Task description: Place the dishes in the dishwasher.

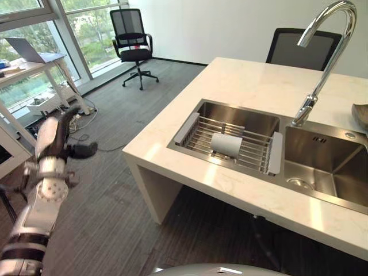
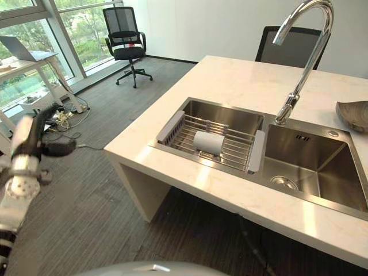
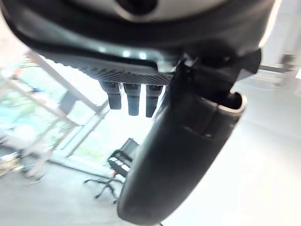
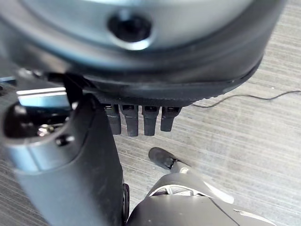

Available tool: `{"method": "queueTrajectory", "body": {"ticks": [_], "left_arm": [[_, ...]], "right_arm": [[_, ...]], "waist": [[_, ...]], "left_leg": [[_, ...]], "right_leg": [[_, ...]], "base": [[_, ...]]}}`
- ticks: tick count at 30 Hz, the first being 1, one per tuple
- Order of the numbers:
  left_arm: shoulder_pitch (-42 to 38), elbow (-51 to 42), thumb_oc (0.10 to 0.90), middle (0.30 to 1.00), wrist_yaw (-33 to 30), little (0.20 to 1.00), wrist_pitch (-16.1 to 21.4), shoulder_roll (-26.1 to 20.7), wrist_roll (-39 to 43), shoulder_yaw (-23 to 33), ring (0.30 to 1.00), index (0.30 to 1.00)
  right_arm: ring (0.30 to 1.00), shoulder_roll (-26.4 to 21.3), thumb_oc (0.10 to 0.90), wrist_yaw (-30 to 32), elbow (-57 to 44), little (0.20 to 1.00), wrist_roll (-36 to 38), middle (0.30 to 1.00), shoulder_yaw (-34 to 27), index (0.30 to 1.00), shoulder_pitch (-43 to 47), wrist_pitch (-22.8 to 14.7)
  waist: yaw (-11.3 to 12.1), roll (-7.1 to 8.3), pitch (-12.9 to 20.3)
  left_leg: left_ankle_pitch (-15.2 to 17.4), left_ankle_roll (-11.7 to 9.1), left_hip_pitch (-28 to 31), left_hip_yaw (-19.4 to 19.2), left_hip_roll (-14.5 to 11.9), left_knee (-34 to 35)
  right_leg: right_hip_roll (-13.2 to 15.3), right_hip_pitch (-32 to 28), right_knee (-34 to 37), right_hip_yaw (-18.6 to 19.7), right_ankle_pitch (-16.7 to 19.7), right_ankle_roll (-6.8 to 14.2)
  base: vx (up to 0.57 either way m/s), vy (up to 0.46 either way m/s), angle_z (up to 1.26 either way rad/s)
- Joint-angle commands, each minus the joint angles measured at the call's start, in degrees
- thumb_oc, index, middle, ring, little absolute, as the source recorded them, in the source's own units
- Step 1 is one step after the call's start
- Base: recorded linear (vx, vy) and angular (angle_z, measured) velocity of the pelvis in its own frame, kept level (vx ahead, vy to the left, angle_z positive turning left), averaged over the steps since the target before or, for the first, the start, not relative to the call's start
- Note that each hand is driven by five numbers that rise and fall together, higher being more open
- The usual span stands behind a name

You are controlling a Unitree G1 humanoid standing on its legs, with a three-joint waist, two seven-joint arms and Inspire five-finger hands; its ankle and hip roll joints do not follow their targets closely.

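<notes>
A bright office room with grey carpet-striped floor holds a pale marble-look kitchen island counter (image 1: 259, 92) carrying a double stainless steel sink (image 1: 336, 167) and a tall curved chrome tap (image 1: 322, 57). Across the sink's left basin sits a wire drying rack with grey end handles (image 1: 230, 144), and on it lies a white cylindrical cup (image 1: 225, 144), tipped on its side near the rack's middle. At about two o'clock from the cup, at the counter's far right edge, rests part of a grey shallow bowl (image 2: 352, 115). No dishwasher is in sight.

The left hand (image 1: 72, 129) hangs off the counter, well apart from the cup at about nine o'clock, over the floor; its wrist view shows the fingers (image 3: 133, 98) relaxed and holding nothing. The right hand (image 4: 141, 117) likewise looks loose and empty over the floor.

The cup is probably ceramic: rigid, light, smooth, breakable if knocked against steel. Wrapping the fingers round its barrel seems safest, since it may roll on the wires.
</notes>
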State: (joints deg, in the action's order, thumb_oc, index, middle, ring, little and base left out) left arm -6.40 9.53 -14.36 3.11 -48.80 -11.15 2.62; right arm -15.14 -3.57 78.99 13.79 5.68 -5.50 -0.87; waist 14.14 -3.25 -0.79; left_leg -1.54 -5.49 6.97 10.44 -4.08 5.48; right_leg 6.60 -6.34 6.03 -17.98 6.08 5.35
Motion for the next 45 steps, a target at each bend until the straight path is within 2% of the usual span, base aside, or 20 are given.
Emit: {"method": "queueTrajectory", "body": {"ticks": [1,2,3,6,7,8,10,17,19,23,29,35,40,45], "left_arm": [[-13.9,-3.9,0.8,0.9,0.1,0.9,6.1,-3.5,-7.5,-5.0,0.9,0.9],[-17.4,-5.1,0.8,0.9,1.1,0.9,6.6,-5.4,-10.7,-9.2,0.9,0.9],[-19.3,-5.0,0.8,0.9,1.9,0.9,6.8,-6.3,-12.0,-11.7,0.9,0.9],[-20.4,-4.4,0.8,0.9,1.7,0.9,6.9,-6.2,-12.0,-12.9,0.9,0.9],[-26.1,-4.0,0.8,0.9,3.7,0.9,7.6,-7.7,-13.7,-20.1,0.9,0.9],[-29.6,-2.9,0.8,0.9,4.0,0.9,7.7,-7.6,-14.0,-23.9,0.9,0.9],[-35.0,0.4,0.8,0.9,3.6,0.9,7.8,-6.9,-14.3,-29.5,0.9,0.9],[-43.0,8.7,0.8,0.9,5.7,0.9,7.1,-5.6,-14.2,-39.2,0.9,0.9],[-43.3,8.9,0.8,0.9,5.6,0.9,7.1,-5.5,-14.2,-39.5,0.9,0.9],[-45.3,15.8,0.8,0.9,7.0,0.9,5.7,-2.6,-12.9,-41.6,0.9,0.9],[-46.4,24.0,0.8,0.9,7.1,0.9,4.5,0.3,-13.1,-42.7,0.9,0.9],[-43.4,31.7,0.8,0.9,6.4,0.9,3.0,5.4,-8.7,-37.9,0.9,0.9],[-45.3,42.9,0.8,0.9,6.9,0.9,2.4,9.8,-4.0,-38.8,0.9,0.9],[-46.6,47.3,0.8,0.9,7.3,0.9,2.4,11.3,-3.1,-39.9,0.9,0.9]], "right_arm": [[0.9,0.0,0.8,-0.7,-0.4,0.9,1.0,0.9,2.4,0.9,1.7,0.3],[0.9,-0.4,0.8,-0.8,-1.0,0.9,1.2,0.9,2.8,0.9,1.6,0.1],[0.9,-0.4,0.8,-0.9,-1.3,0.9,1.3,0.9,3.0,0.9,1.5,0.1],[0.9,-0.2,0.8,-0.9,-1.3,0.9,1.3,0.9,2.6,0.9,1.4,0.1],[0.9,-0.8,0.8,-1.0,-2.2,0.9,1.9,0.9,3.2,0.9,1.5,0.1],[0.9,-1.0,0.8,-1.0,-2.7,0.9,2.2,0.9,3.5,0.9,1.4,-0.1],[0.9,-0.8,0.8,-1.0,-3.4,0.9,2.6,0.9,3.1,0.9,1.0,-0.1],[0.9,-0.8,0.8,-1.6,-2.6,0.9,3.9,0.9,1.2,0.9,-1.4,0.6],[0.9,-0.7,0.8,-1.6,-2.6,0.9,3.9,0.9,1.1,0.9,-1.4,0.6],[0.9,-0.4,0.8,-2.0,-1.2,0.9,4.5,0.9,0.4,0.9,-2.3,1.2],[0.9,-0.5,0.8,-2.2,-2.1,0.9,4.6,0.9,1.1,0.9,-2.0,1.0],[0.9,-0.9,0.8,-2.7,-3.5,0.9,3.9,0.9,2.5,0.9,-3.4,-0.2],[0.9,-0.4,0.8,-2.3,-3.1,0.9,3.4,0.9,4.1,0.9,-2.2,0.7],[0.9,-0.6,0.8,-2.3,-2.6,0.9,3.3,0.9,5.0,0.9,-1.4,0.8]], "waist": [[-3.3,-0.07,0.7],[-4.9,-0.44,1.0],[-5.4,-0.54,1.1],[-4.9,-0.31,1.0],[-7.2,-0.81,1.3],[-8.4,-1.1,1.6],[-8.6,-0.98,1.6],[-11.3,-1.15,1.5],[-11.2,-1.1,1.5],[-12.8,-1.16,1.3],[-13.8,-1.2,1.0],[-14.6,-1.2,1.0],[-15.4,-1.45,1.3],[-15.6,-1.69,1.5]], "left_leg": [[0.7,0.3,-1.5,-0.4,1.6,-0.5],[1.1,0.5,-1.3,-0.8,1.8,-0.5],[1.2,0.6,-1.1,-1.2,1.8,-0.5],[1.3,0.7,-1.0,-1.3,1.8,-0.5],[1.4,1.1,-0.7,-2.6,2.1,-0.5],[2.0,1.2,-0.3,-3.4,2.2,-0.5],[2.4,1.3,0.0,-4.6,2.2,-0.5],[3.4,1.9,0.9,-8.3,2.5,-0.5],[3.4,1.9,1.0,-8.4,2.5,-0.5],[3.9,2.2,1.5,-10.0,2.7,-0.5],[4.3,2.4,2.0,-11.2,2.8,-0.5],[4.6,2.5,2.5,-11.6,2.9,-0.5],[4.7,2.6,2.9,-11.7,2.9,-0.5],[4.8,2.6,3.1,-11.9,2.9,-0.5]], "right_leg": [[2.5,-2.3,-1.0,0.2,-3.5,3.9],[2.6,-2.1,-1.0,0.8,-3.4,4.0],[2.7,-2.0,-1.0,1.0,-3.3,4.1],[2.7,-2.0,-1.0,1.1,-3.3,4.1],[3.0,-1.5,-1.0,2.1,-2.5,4.4],[3.1,-1.1,-1.0,2.7,-2.5,4.8],[3.3,-0.4,-1.0,4.0,-2.0,5.1],[3.6,1.4,-1.0,7.2,-0.6,5.7],[3.6,1.4,-1.0,7.3,-0.6,5.7],[3.7,2.0,-1.0,8.5,0.0,6.1],[3.6,2.8,-1.0,9.7,0.3,6.3],[3.4,2.6,-1.0,10.0,0.1,6.1],[3.2,2.6,-1.0,10.2,0.1,5.9],[3.2,2.5,-1.0,10.3,0.0,6.0]], "base": [[0.04,0.05,-0.14],[0.03,0.05,-0.21],[0.03,0.05,-0.26],[0.0,0.021,-0.24],[0.03,0.076,-0.18],[0.03,0.09,-0.2],[0.02,0.055,-0.19],[0.0,0.046,-0.49],[0.0,0.019,-0.19],[0.0,0.032,-0.1],[0.0,0.008,-0.13],[0.01,0.007,-0.07],[0.02,0.008,-0.03],[0.0,0.001,-0.01]]}}
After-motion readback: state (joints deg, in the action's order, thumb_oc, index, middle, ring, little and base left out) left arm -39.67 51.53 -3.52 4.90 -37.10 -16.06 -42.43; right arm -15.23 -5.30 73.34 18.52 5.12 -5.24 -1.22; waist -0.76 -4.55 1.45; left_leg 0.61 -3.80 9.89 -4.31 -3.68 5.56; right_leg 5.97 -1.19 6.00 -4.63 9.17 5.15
